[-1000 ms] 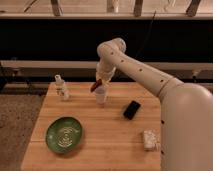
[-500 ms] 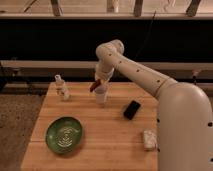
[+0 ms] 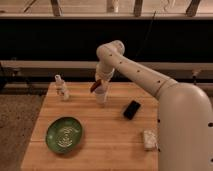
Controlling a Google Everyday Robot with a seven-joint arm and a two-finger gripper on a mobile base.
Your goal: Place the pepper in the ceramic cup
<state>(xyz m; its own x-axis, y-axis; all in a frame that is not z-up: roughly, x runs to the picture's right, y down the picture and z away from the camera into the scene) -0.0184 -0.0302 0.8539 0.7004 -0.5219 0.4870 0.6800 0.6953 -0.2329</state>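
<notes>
The hand (image 3: 100, 83) is releasing the pepper (image 3: 95, 86) just above the ceramic cup (image 3: 101, 95) near the surface's (image 3: 110, 140) far edge; finishing the release is what's remaining.

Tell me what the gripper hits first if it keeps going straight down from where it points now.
Most likely the cup. The gripper hangs just above its rim, with the pepper at its tip, so the pepper would probably reach the cup's mouth first. Depth is hard to judge from this one view.
</notes>
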